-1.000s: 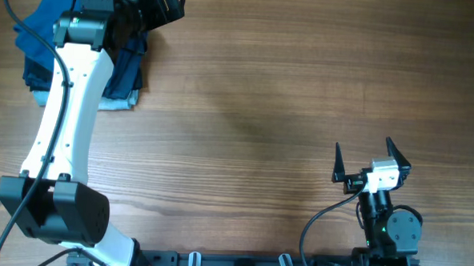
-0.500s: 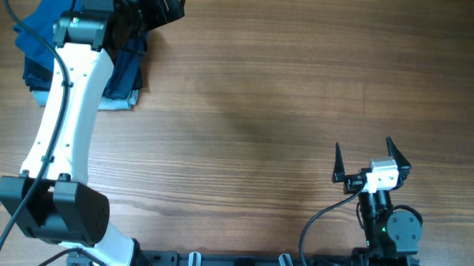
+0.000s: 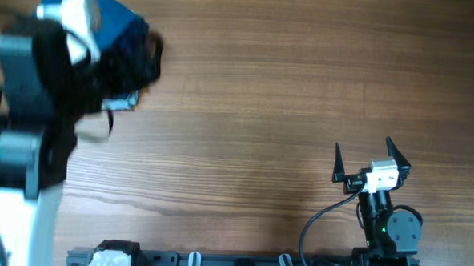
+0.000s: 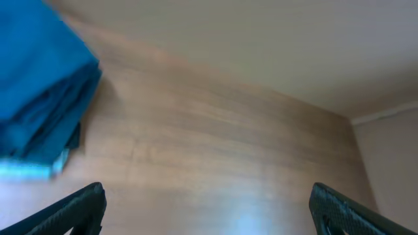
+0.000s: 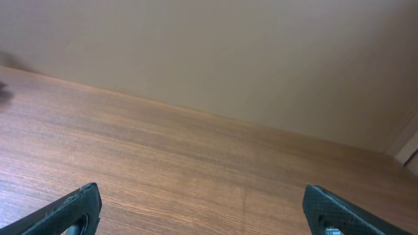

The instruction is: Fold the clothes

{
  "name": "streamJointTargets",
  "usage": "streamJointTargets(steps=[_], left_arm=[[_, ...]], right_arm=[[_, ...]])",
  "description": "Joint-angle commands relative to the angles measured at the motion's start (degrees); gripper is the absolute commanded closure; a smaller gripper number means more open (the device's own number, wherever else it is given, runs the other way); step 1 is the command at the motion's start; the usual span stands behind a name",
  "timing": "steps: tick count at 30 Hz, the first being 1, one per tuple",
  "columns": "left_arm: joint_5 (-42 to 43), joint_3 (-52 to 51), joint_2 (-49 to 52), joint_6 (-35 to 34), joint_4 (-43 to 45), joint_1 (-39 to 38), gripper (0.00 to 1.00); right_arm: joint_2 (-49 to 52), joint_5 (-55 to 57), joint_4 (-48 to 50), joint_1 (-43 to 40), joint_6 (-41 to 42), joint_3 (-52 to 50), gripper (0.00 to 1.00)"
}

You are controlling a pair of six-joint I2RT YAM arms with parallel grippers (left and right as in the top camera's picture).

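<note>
While the left pincer [image 4: 209, 205] stands wide, the clothes [image 4: 39, 85] lie ahead, to its left. The right pincer [image 5: 199, 205], equally wide, hangs over the worktop [image 5: 196, 156], well apart.

Wooden table [image 3: 262, 110] bears a garment stack [image 4: 55, 134], blue shirt [image 3: 114, 15] on top.

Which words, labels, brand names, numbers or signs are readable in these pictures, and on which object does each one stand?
None can be read.
No print shows on the blue shirt, the wooden table, the left gripper or the right gripper.
The left arm is motion-blurred in the overhead view, so any marking on it cannot be told.
</note>
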Motion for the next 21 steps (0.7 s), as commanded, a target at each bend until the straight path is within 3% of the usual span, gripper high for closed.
streamJointTargets(steps=[1, 8, 13, 17, 21], left_arm=[[0.04, -14.69, -11.13, 0.28, 1.18, -0.2, 0.0], [-0.83, -57.22, -44.48, 0.26, 23.39, 0.5, 0.0], [-1.22, -80.06, -56.43, 0.37, 48.52, 2.49, 0.0], [-1.42, -86.68, -58.51, 5.03, 56.13, 2.49, 0.0], [-1.75, -88.48, -60.46, 8.41, 56.17, 2.49, 0.0]], right_arm=[[-0.5, -0.44, 0.15, 0.28, -0.55, -0.09, 0.0], [-0.5, -0.44, 0.15, 0.28, -0.55, -0.09, 0.0], [-0.5, -0.44, 0.15, 0.28, -0.57, -0.09, 0.0], [-0.5, -0.44, 0.15, 0.28, -0.55, -0.09, 0.0], [-0.5, -0.44, 0.15, 0.28, -0.57, -0.09, 0.0]])
